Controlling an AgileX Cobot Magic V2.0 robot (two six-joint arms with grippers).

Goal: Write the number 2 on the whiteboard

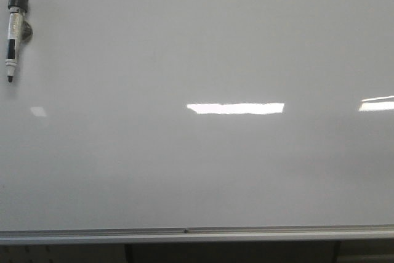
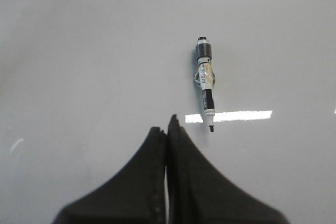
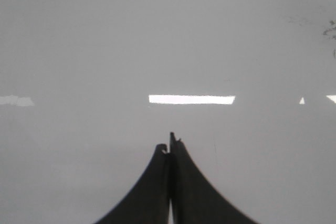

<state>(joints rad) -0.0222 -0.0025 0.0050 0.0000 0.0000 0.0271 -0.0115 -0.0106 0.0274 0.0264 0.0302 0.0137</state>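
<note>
The whiteboard (image 1: 215, 170) is big, smooth and shiny, with bright strips of light on it and a silver metal rail (image 1: 197, 234) along its lower edge. No number 2 shows on it in any view. A white and black marker (image 1: 15, 32) hangs point down at its upper left corner. Only the wrist views show the hands: the left gripper (image 2: 168, 127) and right gripper (image 3: 170, 145) both have black curved fingers pressed together, holding nothing. The right wrist view shows faint dark smudges (image 3: 329, 30), too blurry to read.
</note>
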